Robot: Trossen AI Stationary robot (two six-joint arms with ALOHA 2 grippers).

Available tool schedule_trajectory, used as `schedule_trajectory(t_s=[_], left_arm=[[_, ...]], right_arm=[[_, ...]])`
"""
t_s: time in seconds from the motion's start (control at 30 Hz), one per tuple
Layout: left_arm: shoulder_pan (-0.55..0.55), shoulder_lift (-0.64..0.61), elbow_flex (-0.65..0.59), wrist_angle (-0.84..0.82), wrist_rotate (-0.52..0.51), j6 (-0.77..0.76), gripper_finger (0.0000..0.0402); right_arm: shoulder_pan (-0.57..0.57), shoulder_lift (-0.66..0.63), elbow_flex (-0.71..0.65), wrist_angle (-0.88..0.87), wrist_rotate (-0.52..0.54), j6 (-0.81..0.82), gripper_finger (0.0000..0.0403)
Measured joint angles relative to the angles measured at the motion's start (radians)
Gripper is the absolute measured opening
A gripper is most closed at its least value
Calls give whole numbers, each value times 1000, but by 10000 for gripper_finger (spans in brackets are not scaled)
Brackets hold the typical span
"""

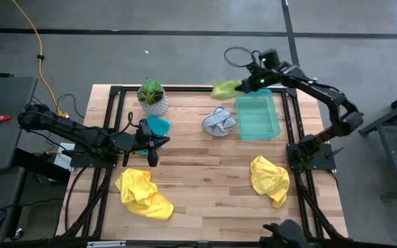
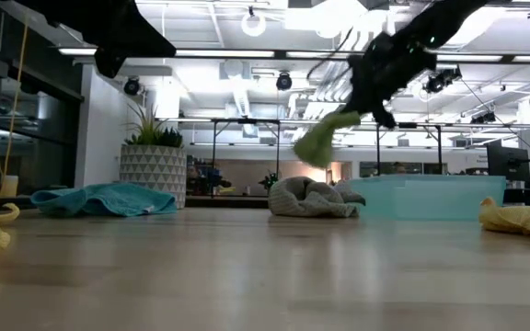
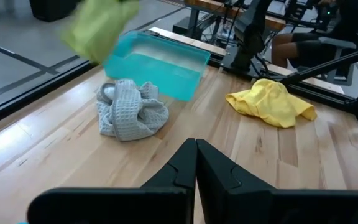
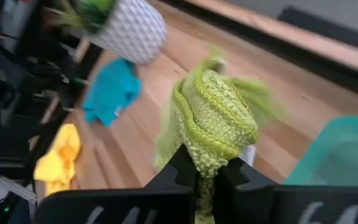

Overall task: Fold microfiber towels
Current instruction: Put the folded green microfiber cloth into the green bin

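Seen from above, the right gripper (image 1: 248, 83) holds a lime towel (image 1: 225, 87) aloft at the table's far edge, beside the far end of the green tray (image 1: 258, 117). Its own wrist camera shows what the overhead cannot: the two fingers clamped tight on a bunched fold of that towel (image 4: 213, 121), the cloth hanging down past them.

The low view catches the lime towel (image 2: 323, 136) dangling clear above the tabletop, with the tray (image 2: 431, 196) behind and below it.

The left gripper (image 1: 150, 143) hangs well above the table's left side, its tip just beside the teal towel (image 1: 158, 126). Its wrist camera shows the fingers (image 3: 185, 169) pressed together, holding nothing.

The grey towel (image 1: 218, 122) lies crumpled just left of the tray; from table height it reads as a rumpled mound (image 2: 312, 198), and the left wrist camera shows its waffle weave (image 3: 131, 109).

One yellow towel (image 1: 143, 194) lies heaped near the front left, another (image 1: 269, 179) near the front right; only the second shows in the left wrist camera (image 3: 271, 102).

The plant (image 1: 152, 96) stands at the far left in its white patterned pot, the teal towel lying flat just in front of it; in the low view the teal cloth (image 2: 107, 199) spreads against the pot's base.
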Motion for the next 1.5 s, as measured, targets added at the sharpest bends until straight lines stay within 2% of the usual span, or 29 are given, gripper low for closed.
schedule_trajectory(t_s=[0.2, 0.5, 0.83, 0.93, 1.0, 1.17, 1.33, 1.5], left_arm=[[0, 0, 0, 0, 0, -1, 0], [0, 0, 0, 0, 0, -1, 0], [0, 0, 0, 0, -4, 0, 0], [0, 0, 0, 0, -4, 0, 0], [0, 1, 0, 0, -4, 0, 0], [0, 0, 0, -1, -3, 0, 0], [0, 1, 0, -3, -3, 0, 0], [0, 1, 0, -3, -2, -2, 0]], right_arm=[[-5, 111, -7, -12, 47, -8, 0], [-78, 100, -7, -183, 151, -71, 0], [16, 78, -6, 103, -96, 100, 0], [43, 90, -6, 158, -126, 129, 0], [47, 94, -6, 150, -102, 133, 0], [16, 110, -6, 5, 57, 58, 0], [-9, 138, -6, -78, 131, 13, 0], [-32, 127, -6, -100, 158, -10, 0]])
